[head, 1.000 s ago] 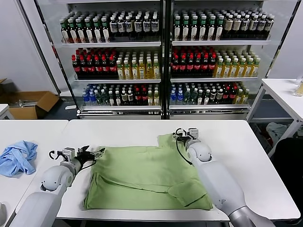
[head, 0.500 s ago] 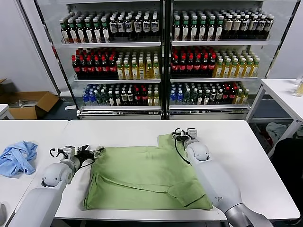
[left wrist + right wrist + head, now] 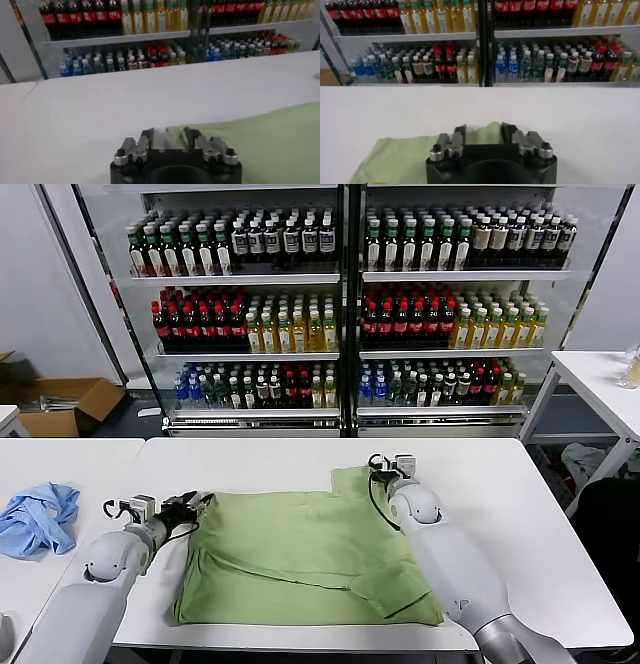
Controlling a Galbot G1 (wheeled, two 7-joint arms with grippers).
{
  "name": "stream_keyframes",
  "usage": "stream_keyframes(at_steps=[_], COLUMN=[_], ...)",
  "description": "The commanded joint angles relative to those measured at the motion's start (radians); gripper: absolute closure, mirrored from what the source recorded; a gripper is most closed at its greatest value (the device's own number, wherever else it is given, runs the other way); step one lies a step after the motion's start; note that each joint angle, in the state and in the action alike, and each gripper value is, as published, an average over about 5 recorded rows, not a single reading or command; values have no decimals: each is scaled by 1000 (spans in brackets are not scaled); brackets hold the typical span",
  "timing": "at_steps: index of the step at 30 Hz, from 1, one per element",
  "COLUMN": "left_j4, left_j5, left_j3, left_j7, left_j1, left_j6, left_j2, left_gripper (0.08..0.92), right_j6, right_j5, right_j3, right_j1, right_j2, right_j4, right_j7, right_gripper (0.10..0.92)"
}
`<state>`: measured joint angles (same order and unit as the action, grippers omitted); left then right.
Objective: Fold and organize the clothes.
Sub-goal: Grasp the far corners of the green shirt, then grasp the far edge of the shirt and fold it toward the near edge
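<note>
I see the shirt [image 3: 305, 554] lying flat on the table [image 3: 530, 514], partly folded. My left gripper [image 3: 196, 504] is at the shirt's far left corner, its fingers closing on the cloth edge. My right gripper [image 3: 378, 471] is at the far right corner, also closing on the cloth between its fingers.

Bright even overhead light; faint shadows; wrist views soft.
</note>
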<state>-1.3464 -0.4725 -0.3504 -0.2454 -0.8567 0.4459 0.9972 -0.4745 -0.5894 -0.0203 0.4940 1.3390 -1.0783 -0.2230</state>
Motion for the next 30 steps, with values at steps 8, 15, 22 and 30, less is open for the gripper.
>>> stream_keyframes(at_steps=[8,15,22,30], left_j4=[3,-105,-266,-369], left_j5=[0,-136,-211,-220], left_j3=[2,-30,-80,-127], left_j7=[-22,38,84,107], left_j1=[0,-49,-211,-356], left_j6=[-22,-82,-124,-171], left_j2=[8,-22,-68,-85], left_gripper=[859,913,913,916], right_j6=[42,18,-65,-92], right_j5=[5,-61,-118,-143], right_j3=[-10,-35,-100,-204], right_j1=[9,84,280,500], right_j2=[-3,-77,-207,-285], right_j4=[-21,-284,-624,-854], right_j7=[22,17,-4,-21], right_gripper=[908,919,919,919])
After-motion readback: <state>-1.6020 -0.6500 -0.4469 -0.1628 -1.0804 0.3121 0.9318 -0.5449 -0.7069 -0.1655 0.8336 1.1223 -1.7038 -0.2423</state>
